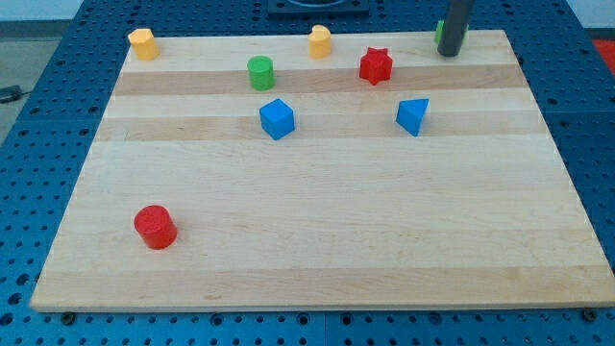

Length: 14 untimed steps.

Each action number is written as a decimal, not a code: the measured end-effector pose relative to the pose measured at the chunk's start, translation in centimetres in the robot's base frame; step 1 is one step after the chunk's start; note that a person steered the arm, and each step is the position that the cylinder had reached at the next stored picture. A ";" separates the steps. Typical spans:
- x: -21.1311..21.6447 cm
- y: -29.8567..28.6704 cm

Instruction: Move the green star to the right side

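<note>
The green star (439, 31) shows only as a green sliver at the view's top right, at the board's top edge, mostly hidden behind my rod. My tip (448, 54) rests on the board just below and right of it, touching or nearly touching it. The red star (376, 65) lies to the left of my tip.
On the wooden board (317, 240): a green cylinder (259, 72), a blue cube (277, 118), a blue triangular block (412, 115), a red cylinder (155, 227) at the lower left, a yellow block (143, 44) at the top left and another yellow block (320, 41) at top centre.
</note>
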<state>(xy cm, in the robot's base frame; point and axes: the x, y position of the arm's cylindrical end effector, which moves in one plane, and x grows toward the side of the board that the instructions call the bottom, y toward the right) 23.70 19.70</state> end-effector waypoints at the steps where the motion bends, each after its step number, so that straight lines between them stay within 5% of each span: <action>1: 1.4 -1.3; 2: 6.5 -1.9; 3: 6.9 -2.4; 8: -4.6 -5.2; 14: 0.6 -3.7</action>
<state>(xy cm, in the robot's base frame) 24.34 15.97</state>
